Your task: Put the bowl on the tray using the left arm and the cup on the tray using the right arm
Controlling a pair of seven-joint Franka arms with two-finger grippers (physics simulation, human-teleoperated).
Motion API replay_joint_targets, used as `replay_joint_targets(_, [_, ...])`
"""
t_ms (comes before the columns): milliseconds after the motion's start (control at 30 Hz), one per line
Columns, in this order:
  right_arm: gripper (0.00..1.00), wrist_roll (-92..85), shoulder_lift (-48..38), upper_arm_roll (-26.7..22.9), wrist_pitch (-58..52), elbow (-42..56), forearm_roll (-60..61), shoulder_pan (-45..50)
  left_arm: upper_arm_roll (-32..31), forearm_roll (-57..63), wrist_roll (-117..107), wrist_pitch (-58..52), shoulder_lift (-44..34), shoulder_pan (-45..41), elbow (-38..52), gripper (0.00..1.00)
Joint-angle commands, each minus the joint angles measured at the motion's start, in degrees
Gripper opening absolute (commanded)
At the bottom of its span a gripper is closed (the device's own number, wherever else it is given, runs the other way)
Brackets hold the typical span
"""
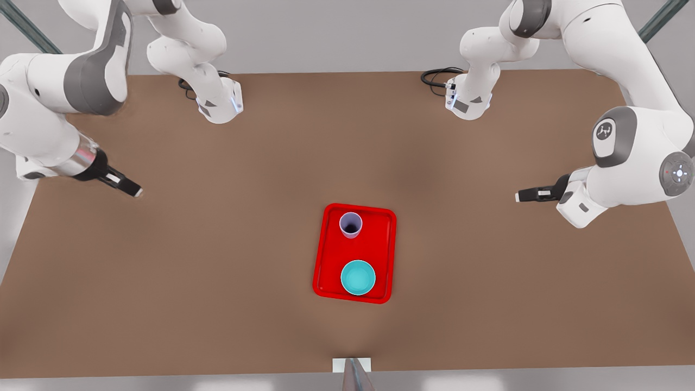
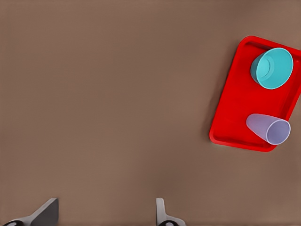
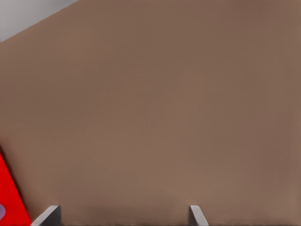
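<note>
Brown table, cup and bowl on tray (apart), left gripper and right gripper aside, fingers wide.

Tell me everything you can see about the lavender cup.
The cup is small, pale lavender, smooth and handleless, tapering toward its base, with a dark, seemingly empty interior. It stands upright, mouth up, on the red tray, at the end farther from the front camera, apart from the turquoise bowl. No gripper touches it.

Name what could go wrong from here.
1. The cup, tall and narrow, stands near the tray rim; a nudge might tip it.
2. The bowl sits close to the opposite rim and could ride onto it.
The left pincer and right pincer, both open, wait off the tray.
</note>
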Motion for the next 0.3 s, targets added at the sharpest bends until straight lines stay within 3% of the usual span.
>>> replay_joint_targets(0, [1.0, -36.8, -2.28, 2.0, -10.1, -0.93, -3.15, 0.09, -0.01, 0.18, 0.08, 0.13, -0.06, 0.02, 0.03, 1.0])
replay_joint_targets(100, [1.0, -36.62, -2.11, 4.55, -10.19, -1.19, -3.15, -2.37, -0.01, 0.18, 0.08, 0.04, -0.06, 0.02, 0.03, 1.0])
replay_joint_targets(267, [1.0, -36.44, -1.49, 4.55, -10.37, -1.11, -3.32, -2.28, -0.01, 0.09, 0.08, 0.04, -0.06, 0.02, 0.03, 1.0])
